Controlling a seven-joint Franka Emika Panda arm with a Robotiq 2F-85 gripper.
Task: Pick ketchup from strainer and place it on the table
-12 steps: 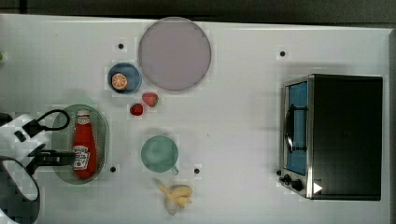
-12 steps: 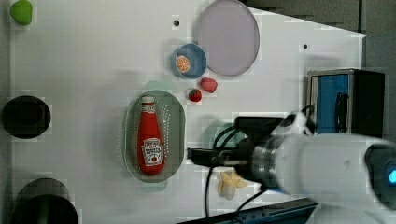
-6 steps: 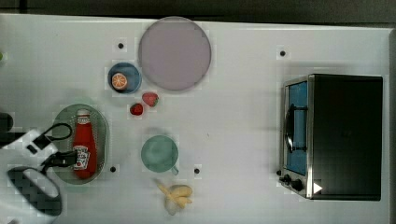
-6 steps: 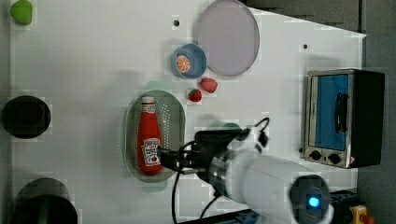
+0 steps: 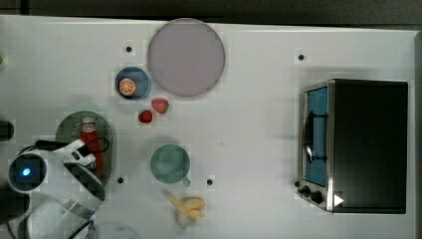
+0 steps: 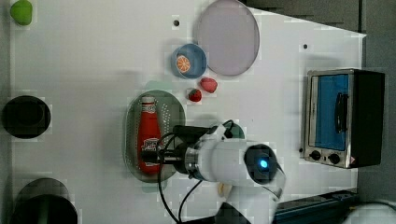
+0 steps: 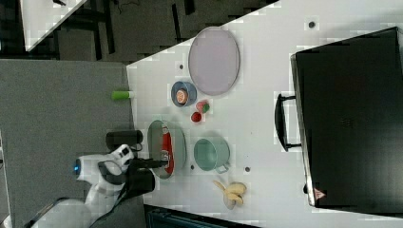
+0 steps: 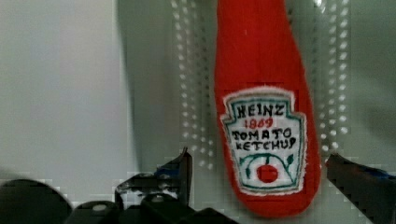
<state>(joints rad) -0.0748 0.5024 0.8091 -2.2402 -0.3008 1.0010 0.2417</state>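
Now ketchup (image 8: 261,116) between open claw (image 8: 261,172) fingers

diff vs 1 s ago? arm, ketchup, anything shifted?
The arm has swung in over the strainer: in the left view, the gripper moved from that view's right of the strainer to the ketchup's lower end. In the wrist view the open fingers straddle the bottle, nothing gripped yet. Ketchup unmoved, lying flat in the strainer; cup, strawberries, plate and oven unchanged.
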